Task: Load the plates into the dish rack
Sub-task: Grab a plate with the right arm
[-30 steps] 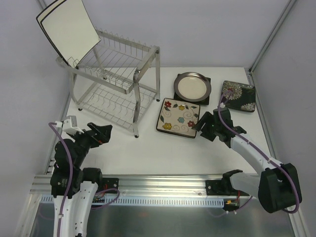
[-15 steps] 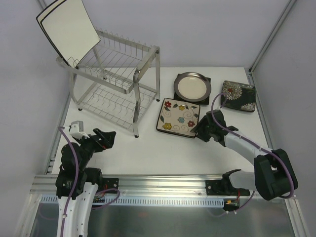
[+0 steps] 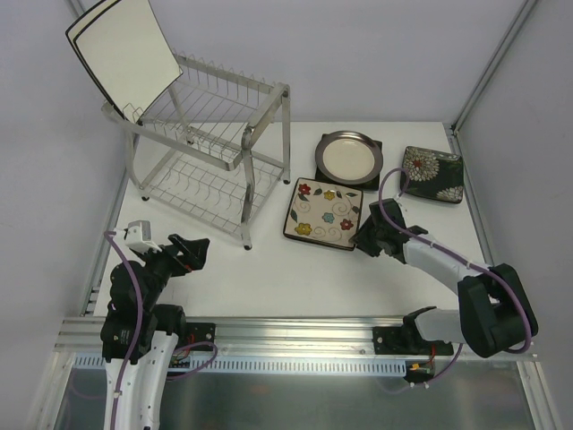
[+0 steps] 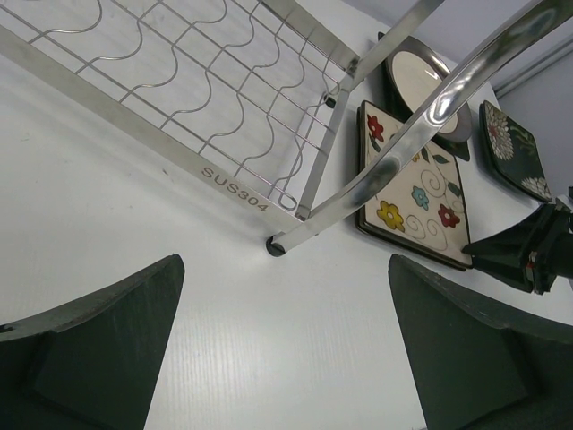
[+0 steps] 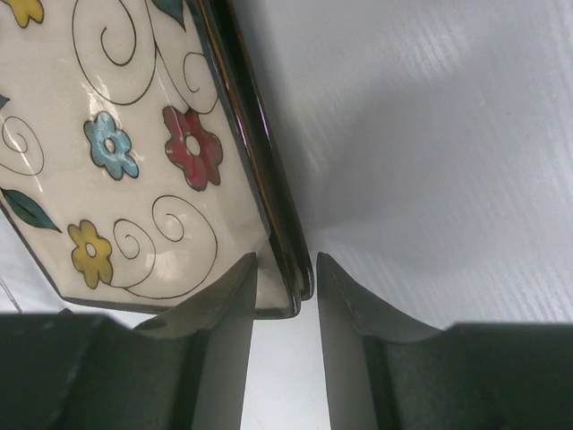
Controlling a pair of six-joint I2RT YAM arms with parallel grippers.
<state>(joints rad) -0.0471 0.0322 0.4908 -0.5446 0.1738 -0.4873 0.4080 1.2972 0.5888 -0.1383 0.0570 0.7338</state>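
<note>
Silver wire rack (image 3: 286, 134); white black-rimmed plate (image 3: 125, 58); cream plate (image 3: 324, 213) with coloured flowers; dark plate (image 3: 433, 173), white blooms.

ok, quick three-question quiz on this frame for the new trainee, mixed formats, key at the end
1. True or false: the white square plate stands in the top tier of the dish rack.
2. What does the round plate sit on?
3. The right fingers straddle the rim of which plate? A) the round plate B) the cream plate with coloured flowers C) the dark one with white blooms

Key: 1 true; 2 a dark square plate; 3 B
</note>
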